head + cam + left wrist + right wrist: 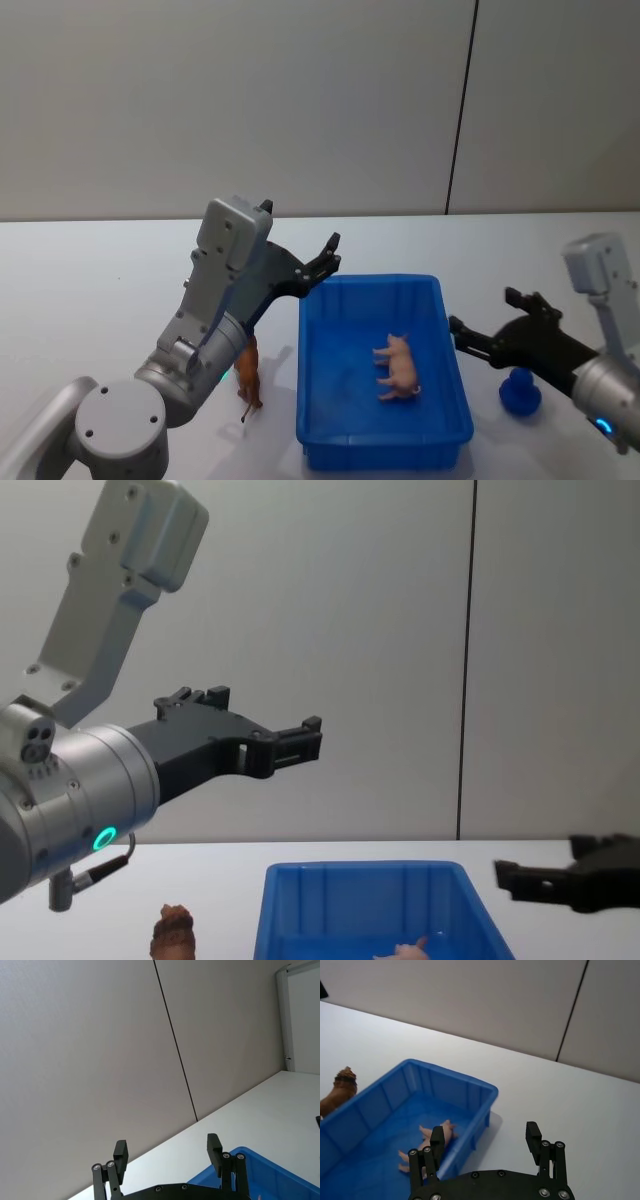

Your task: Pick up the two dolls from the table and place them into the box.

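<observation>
The blue box (382,449) stands in the middle of the table. A pale pink doll (399,367) lies on its floor, and the right wrist view shows the pink doll (426,1142) there too. A rounded blue doll (520,391) rests on the table just right of the box. My right gripper (487,311) hovers open between the box's right wall and the blue doll, holding nothing. Raised above the box's far left corner, my left gripper (326,261) is open and empty; in the chest view the left gripper (311,739) hangs well above the box (360,874).
A brown animal toy (247,376) stands on the table close to the box's left wall, below my left arm. The white table stretches behind the box to a grey wall with a dark vertical seam.
</observation>
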`<action>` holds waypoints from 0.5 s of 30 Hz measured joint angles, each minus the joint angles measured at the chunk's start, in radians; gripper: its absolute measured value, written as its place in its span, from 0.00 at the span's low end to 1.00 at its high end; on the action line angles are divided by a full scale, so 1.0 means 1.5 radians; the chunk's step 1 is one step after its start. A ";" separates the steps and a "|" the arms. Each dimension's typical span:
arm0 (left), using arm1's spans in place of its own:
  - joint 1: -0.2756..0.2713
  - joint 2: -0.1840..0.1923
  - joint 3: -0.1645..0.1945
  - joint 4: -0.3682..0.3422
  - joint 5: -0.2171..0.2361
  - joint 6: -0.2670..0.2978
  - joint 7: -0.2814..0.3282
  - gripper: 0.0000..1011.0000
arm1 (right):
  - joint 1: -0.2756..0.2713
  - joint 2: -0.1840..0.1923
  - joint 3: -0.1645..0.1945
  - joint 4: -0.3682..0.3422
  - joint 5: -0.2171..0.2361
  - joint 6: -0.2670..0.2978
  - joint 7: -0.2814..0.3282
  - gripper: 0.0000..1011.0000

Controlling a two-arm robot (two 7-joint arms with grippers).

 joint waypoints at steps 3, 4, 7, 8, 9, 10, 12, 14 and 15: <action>0.000 0.000 0.000 0.000 0.000 0.000 0.000 0.99 | -0.011 0.010 0.007 -0.007 0.009 0.009 -0.007 0.99; 0.000 0.000 0.000 0.000 0.000 0.000 0.000 0.99 | -0.013 0.013 0.009 -0.008 0.010 0.011 -0.008 0.99; 0.000 0.000 0.000 0.000 0.000 0.000 0.000 0.99 | -0.022 0.022 0.015 -0.012 0.017 0.021 -0.012 0.99; 0.000 0.000 0.000 0.000 0.000 0.000 0.000 0.99 | -0.024 0.024 0.016 -0.012 0.019 0.024 -0.012 0.99; 0.000 0.000 0.000 0.000 0.000 0.000 0.000 0.99 | -0.027 0.028 0.018 -0.013 0.021 0.029 -0.013 0.99; 0.000 0.000 0.000 0.000 0.000 0.000 0.000 0.99 | -0.029 0.030 0.019 -0.014 0.022 0.031 -0.013 0.99; 0.000 0.000 0.000 0.000 0.000 0.000 0.000 0.99 | -0.033 0.035 0.021 -0.014 0.026 0.038 -0.013 0.99; 0.000 0.000 0.000 0.000 0.000 0.000 0.000 0.99 | -0.035 0.037 0.023 -0.014 0.027 0.043 -0.013 0.99; 0.000 0.000 0.000 0.000 0.000 0.000 0.000 0.99 | -0.037 0.040 0.024 -0.014 0.029 0.047 -0.013 0.99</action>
